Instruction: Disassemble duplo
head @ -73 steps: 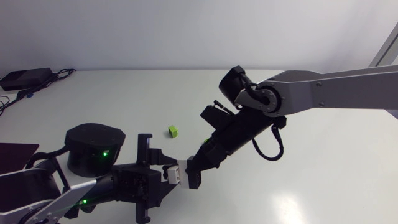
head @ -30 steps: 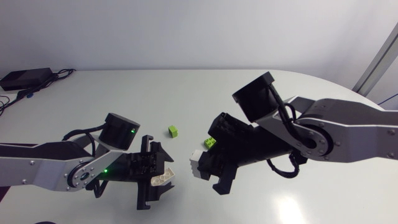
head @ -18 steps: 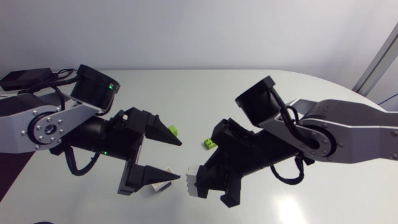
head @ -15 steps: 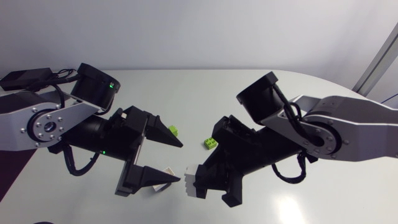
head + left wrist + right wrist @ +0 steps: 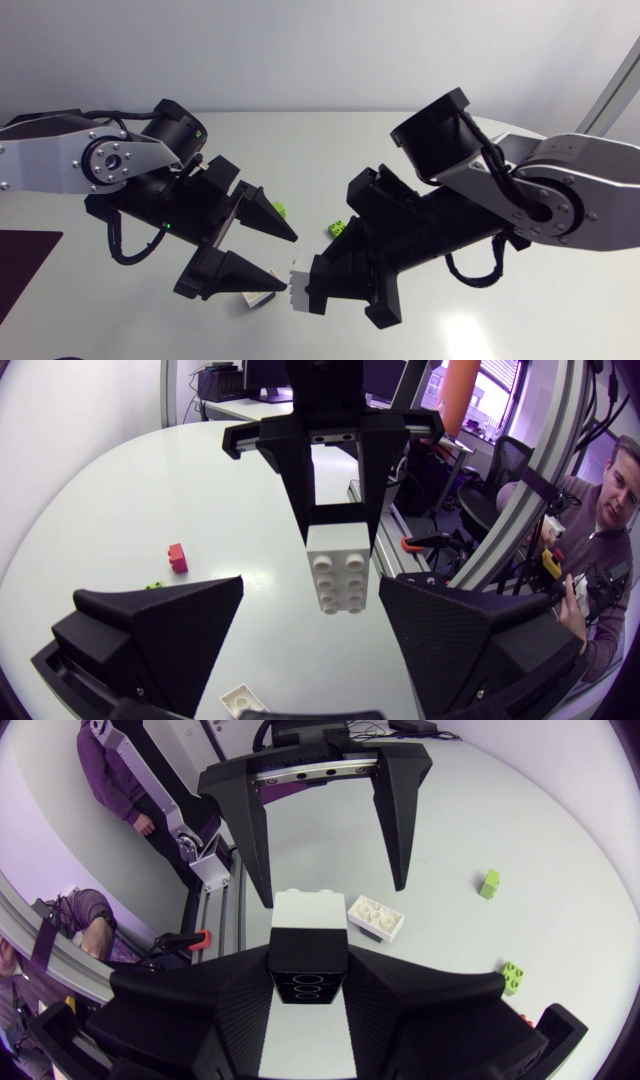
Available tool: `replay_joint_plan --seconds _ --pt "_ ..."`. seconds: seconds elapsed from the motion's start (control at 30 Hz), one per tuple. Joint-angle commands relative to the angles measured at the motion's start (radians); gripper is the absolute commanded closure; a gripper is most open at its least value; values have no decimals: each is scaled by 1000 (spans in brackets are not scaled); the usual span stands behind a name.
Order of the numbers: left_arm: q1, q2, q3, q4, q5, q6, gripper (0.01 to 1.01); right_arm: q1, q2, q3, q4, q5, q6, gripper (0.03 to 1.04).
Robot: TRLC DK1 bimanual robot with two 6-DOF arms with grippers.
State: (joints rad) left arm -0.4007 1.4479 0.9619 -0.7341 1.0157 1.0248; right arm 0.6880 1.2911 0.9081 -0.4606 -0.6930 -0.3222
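White block (image 5: pixel 338 572) pinched in the right gripper (image 5: pixel 338 525).
Left gripper (image 5: pixel 290 262), beside that block, has fingers spread wide, holding nothing.

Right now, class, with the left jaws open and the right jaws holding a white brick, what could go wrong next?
The left jaws stand wide open facing the held white brick; closing off-centre may knock it from the right jaws or clash the jaws. The loose white brick lies on the table below the left jaws; lowering could hit it.
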Motion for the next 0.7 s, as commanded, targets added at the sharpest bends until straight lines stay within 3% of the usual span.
replay_joint_plan --seconds 0.0,0.6,0.67 --pt "7 35 28 -30 27 37 103 2 -4 21 16 -13 25 793" --pt "2 55 41 -113 67 89 121 7 -3 15 102 -3 86 793" --pt "0 57 46 -113 69 86 170 8 -7 14 106 -2 94 792"
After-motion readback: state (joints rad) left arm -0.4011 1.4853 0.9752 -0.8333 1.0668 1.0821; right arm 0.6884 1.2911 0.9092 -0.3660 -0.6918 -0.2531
